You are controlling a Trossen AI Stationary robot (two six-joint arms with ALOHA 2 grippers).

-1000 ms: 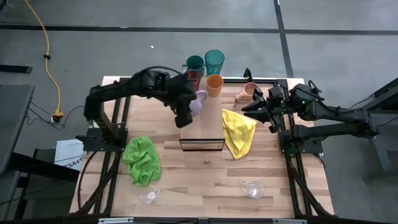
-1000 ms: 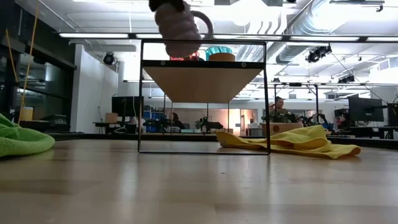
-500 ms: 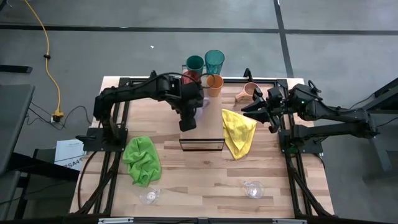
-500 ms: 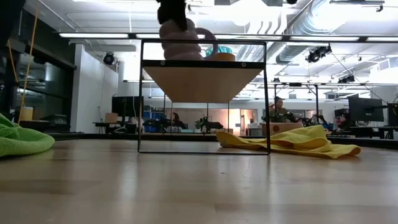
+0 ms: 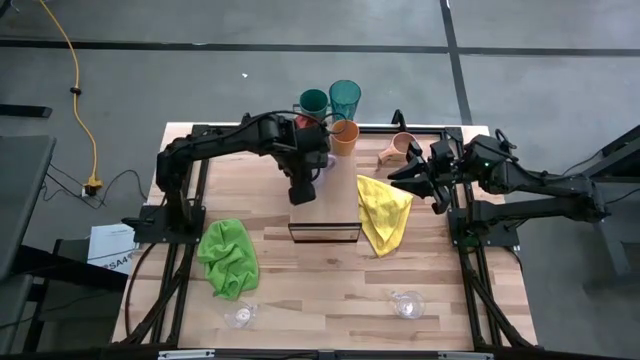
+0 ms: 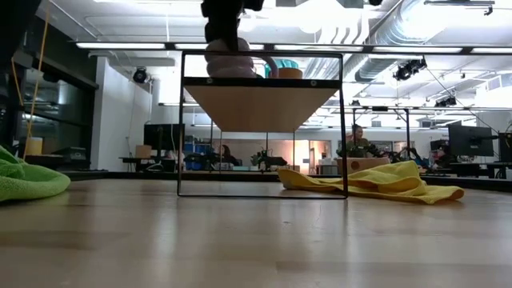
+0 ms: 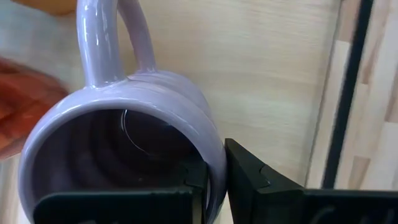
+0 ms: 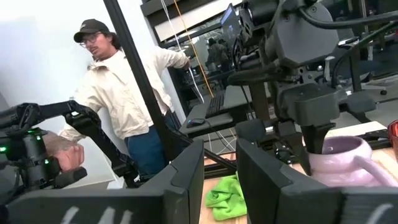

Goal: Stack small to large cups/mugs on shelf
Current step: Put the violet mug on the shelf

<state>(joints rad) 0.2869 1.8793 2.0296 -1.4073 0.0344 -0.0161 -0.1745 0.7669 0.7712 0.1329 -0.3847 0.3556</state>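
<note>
Behind the wooden table (image 5: 330, 290) lies an open workshop with ceiling lights and desks, and a person in a pale jacket (image 8: 124, 93) stands off to one side. Over the last second the left gripper (image 5: 303, 190) has kept the lavender mug (image 6: 230, 62) over nearly the same part of the shelf (image 5: 335, 195) and lowered it, so that in the low view its base now looks level with the plank; whether it truly rests there I cannot quite tell from that angle. The fingers are pinched tight on the mug's rim, one inside and one outside. It sits just beside the amber-orange tumbler (image 5: 310, 128) and the orange cup (image 5: 345, 133), with the two teal tumblers (image 5: 344, 97) beyond. I judge the placing nearly done, release being next. The right gripper (image 5: 432, 180) waits at the right edge near the tan mug (image 5: 404, 146), its fingers part open and empty.
</note>
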